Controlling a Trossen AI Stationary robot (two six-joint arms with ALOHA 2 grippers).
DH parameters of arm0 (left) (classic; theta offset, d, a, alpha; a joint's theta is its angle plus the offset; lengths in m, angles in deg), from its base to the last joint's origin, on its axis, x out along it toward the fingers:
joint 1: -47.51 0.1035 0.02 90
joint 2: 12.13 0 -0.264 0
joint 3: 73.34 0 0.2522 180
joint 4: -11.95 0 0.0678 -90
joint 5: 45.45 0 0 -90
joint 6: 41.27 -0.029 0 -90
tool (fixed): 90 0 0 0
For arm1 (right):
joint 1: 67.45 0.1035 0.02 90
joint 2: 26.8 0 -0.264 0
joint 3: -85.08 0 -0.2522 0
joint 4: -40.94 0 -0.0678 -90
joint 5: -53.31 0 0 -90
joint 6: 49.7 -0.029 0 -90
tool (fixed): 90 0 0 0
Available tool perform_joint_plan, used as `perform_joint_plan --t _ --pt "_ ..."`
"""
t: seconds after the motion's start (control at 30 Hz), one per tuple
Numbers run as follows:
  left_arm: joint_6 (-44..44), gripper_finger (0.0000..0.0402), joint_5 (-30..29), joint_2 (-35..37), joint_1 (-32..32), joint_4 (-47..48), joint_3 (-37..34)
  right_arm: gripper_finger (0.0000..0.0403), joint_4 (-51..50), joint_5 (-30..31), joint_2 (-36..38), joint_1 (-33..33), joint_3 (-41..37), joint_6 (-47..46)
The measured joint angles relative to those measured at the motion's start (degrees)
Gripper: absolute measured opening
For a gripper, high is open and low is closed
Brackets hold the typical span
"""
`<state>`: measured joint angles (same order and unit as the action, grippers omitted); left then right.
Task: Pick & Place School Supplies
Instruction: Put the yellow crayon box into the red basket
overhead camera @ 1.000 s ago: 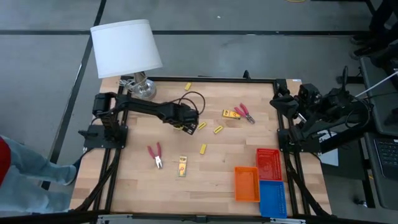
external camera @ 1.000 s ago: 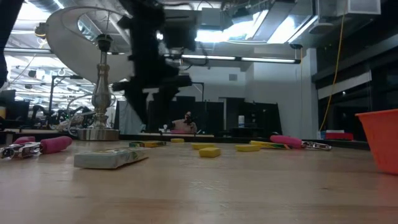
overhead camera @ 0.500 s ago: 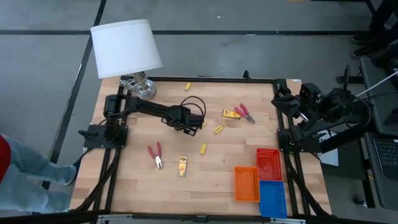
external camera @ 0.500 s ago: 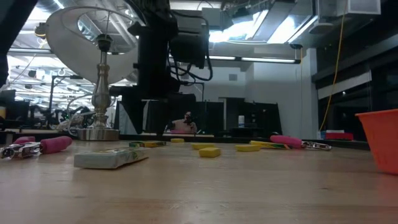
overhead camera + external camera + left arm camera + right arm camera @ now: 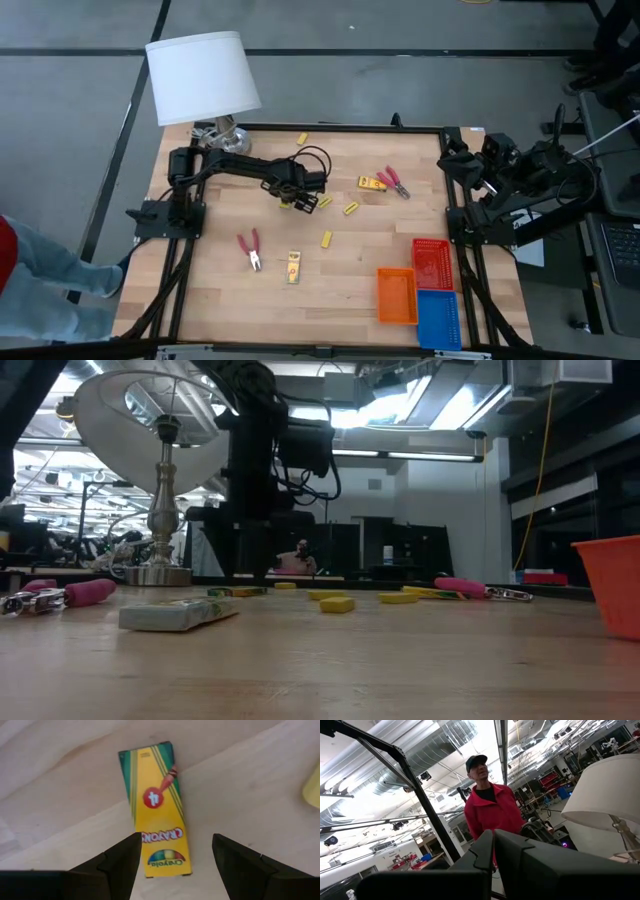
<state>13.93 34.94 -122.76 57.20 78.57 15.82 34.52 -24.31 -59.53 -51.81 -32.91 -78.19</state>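
Observation:
My left gripper (image 5: 175, 857) is open and hangs low over a yellow crayon pack (image 5: 157, 810) that lies flat on the wood. Its two fingers stand on either side of the pack's nearer end without touching it. From above, this gripper (image 5: 296, 197) is mid-table over that pack (image 5: 300, 205). Two more packs (image 5: 372, 183) (image 5: 293, 266), two red-handled tools (image 5: 393, 180) (image 5: 250, 250) and small yellow blocks (image 5: 351, 208) (image 5: 326, 238) (image 5: 302, 138) lie spread about. My right gripper (image 5: 493, 852) is shut and parked off the table's right edge.
A white-shaded lamp (image 5: 203, 75) stands at the far left corner. Red (image 5: 432, 263), orange (image 5: 396, 295) and blue (image 5: 438, 318) mesh trays sit at the near right. One person in a red jacket stands by the near left corner (image 5: 30, 270); another is beyond the table.
My left gripper has come down toward the crayon pack mid-table, shifting slightly toward the far edge, and has stayed open. Nothing on the table has moved.

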Motion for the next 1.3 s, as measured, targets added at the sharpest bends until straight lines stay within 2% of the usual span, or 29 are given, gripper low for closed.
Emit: perform_joint_plan --t 0.2,0.4,0.73,1.3 --pt "2.46 0.0241 0.09 0.13 -0.07 1.59 -0.14 0.0020 0.94 0.04 -0.02 0.00 -0.02 0.02" --pt "4.64 0.0241 3.55 1.58 0.33 -3.12 -4.35 0.0020 1.55 0.09 -0.02 0.00 0.00 0.26" --pt "6.63 0.0241 3.31 5.85 1.46 -7.43 -10.10 0.0020 1.65 1.11 -0.02 0.02 0.00 0.63" --pt "11.37 0.0241 2.52 5.90 -0.24 -11.79 -10.27 0.0020 2.51 2.23 -0.02 0.02 -0.02 1.14"
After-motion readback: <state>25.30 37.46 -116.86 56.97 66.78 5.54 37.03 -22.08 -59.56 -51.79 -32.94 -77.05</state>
